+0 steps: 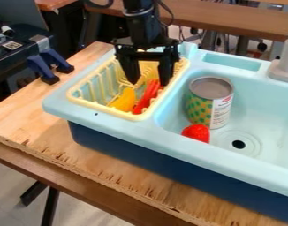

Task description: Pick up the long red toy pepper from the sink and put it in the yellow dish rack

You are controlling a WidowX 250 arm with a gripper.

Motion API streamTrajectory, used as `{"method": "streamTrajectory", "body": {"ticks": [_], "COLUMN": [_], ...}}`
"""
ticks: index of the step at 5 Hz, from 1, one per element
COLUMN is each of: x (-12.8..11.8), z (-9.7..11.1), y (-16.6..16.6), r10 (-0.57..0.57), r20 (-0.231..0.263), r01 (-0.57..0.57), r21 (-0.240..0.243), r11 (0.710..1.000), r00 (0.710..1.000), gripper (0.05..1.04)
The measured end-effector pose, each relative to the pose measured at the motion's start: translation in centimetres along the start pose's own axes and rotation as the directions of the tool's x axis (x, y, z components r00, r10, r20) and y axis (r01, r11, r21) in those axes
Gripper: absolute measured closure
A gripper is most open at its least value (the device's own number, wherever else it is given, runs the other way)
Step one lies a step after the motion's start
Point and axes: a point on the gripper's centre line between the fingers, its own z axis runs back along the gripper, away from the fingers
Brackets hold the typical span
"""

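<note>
Sink [130,131]: I see it bright under soft, diffuse light
Wooden tabletop [29,115]: soft shadow beside the sink's base
Can [211,101]: muted sheen on its lid
Red toy [196,133]: small pale highlights
My gripper [150,83]: dark, with little visible shading

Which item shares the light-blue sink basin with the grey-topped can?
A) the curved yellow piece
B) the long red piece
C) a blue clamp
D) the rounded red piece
D: the rounded red piece lies by the foot of the grey-topped can in the basin, while the curved yellow piece and long red piece are in the pale yellow plastic rack.
</note>
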Motion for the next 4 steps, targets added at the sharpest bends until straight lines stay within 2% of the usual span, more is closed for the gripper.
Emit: {"method": "streamTrajectory", "body": {"ticks": [1,2,3,4], "x": [-0.2,-1.4,-2.5,-3.5], "z": [0.3,3.9,7.4,8.8], "y": [-0.2,-3.7,-6.9,-9.0], "r10": [-0.008,-0.070,-0.111,-0.125], "r20": [-0.004,0.009,-0.009,-0.064], "r01": [0.008,0.070,0.111,0.129], "r21": [-0.002,0.018,0.025,0.062], "r11": [1.000,0.997,0.993,0.990], "r00": [1.000,0.997,0.994,0.990], "gripper": [0.082,0.082,0.082,0.082]}}
